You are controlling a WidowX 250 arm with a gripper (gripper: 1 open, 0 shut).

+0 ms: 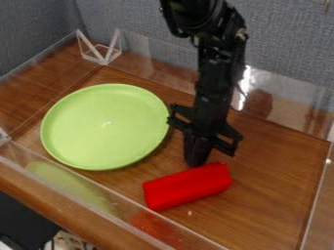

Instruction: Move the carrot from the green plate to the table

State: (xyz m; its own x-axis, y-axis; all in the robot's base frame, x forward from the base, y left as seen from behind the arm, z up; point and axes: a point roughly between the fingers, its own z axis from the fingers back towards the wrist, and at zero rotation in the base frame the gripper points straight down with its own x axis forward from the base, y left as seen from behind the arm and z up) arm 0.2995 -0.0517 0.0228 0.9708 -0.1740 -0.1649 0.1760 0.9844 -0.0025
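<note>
Ok, green plate (pixel 104 126) sits on the worktop (pixel 280 186), nothing on it, just bare lime-green w/ its raised rim. That's the anchor, everything else relative to it.

Carrot (pixel 187 185), really a bright red bar-shaped block, is off the plate, lying flat on the wood to the plate's lower right, just past the rim. Doesn't look like it's touching the plate, a thin strip of wood shows btwn them. It lies at a slant, one end nearer the front clear wall (pixel 53 186).

Black arm (pixel 216 68) comes down from the top, standing right of the plate, close to its rim. End effector (pixel 198 154) points straight down, tip just above the far edge of the carrot, on the plate side. Jaws clenched together, nothing in them; the carrot is not gripped. Can't tell if the tip touches the block or the wood, too tight from this angle.

Far behind the plate, in the back left corner, a small clear wire-like stand (pixel 100 45) by the wall. Low see-through walls ring the whole worktop.
</note>
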